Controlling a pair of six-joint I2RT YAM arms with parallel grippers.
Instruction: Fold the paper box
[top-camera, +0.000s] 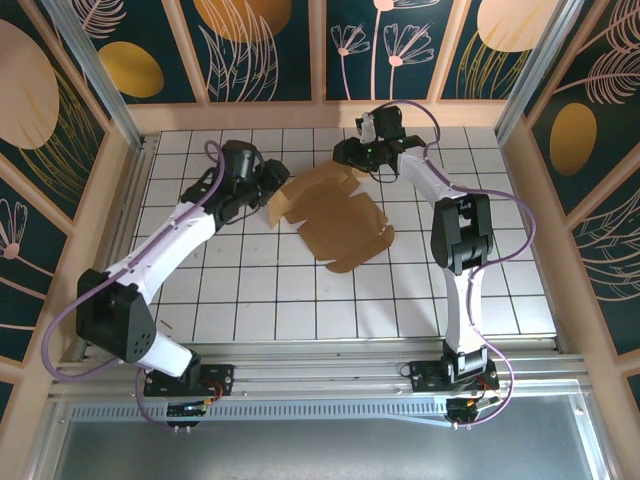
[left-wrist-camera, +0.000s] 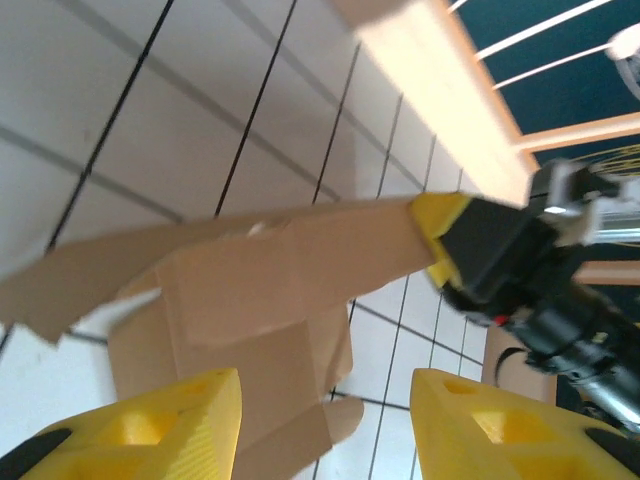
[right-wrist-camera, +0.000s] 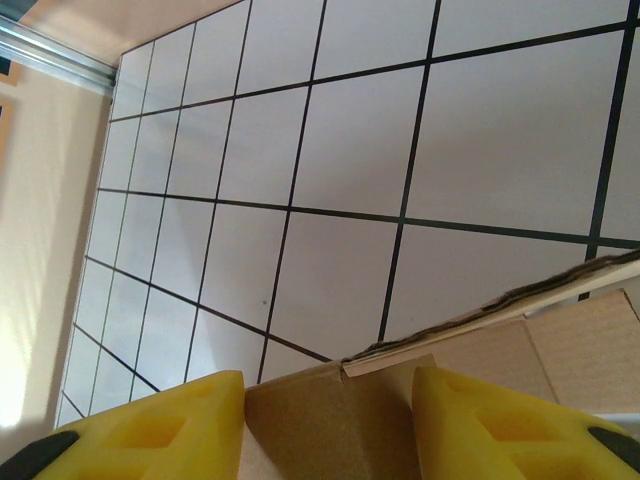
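Starting low in the overhead frame: spotting both bases bolted along the bottom edge. Tracking the left arm (top-camera: 170, 245) on a slant up from lower left, and the right arm (top-camera: 460, 240) up the right side, then hooked back toward centre.

Moving up onto the white tiled table (top-camera: 250, 300) and finding the paper box (top-camera: 340, 220) just above mid-frame. Looks like a brown creased sheet with flaps, not squared up, mostly flat, with the left flap lifted off the tiles. Placing the left arm's wrist right beside that raised flap, centre-left.

Switching to the left wrist view and catching the yellow left fingers (left-wrist-camera: 180, 425) in the bottom corners, spread wide, released, gripping nothing. Seeing cardboard across mid-frame beyond them, with a lower flap dipping toward the gap. Spotting the right fingers (left-wrist-camera: 437, 215) there too, right of centre, yellow tips up against the sheet's raised end.

Over to the right wrist view — reading those fingers (right-wrist-camera: 490, 425) as parted as well, low in frame, with a cardboard flap in the space between. Impossible to tell whether the pads press on it.

Finishing at the far side with a pale wooden rail (top-camera: 330, 115) along the table's top edge — and dark floral panels (top-camera: 260, 40) above it.
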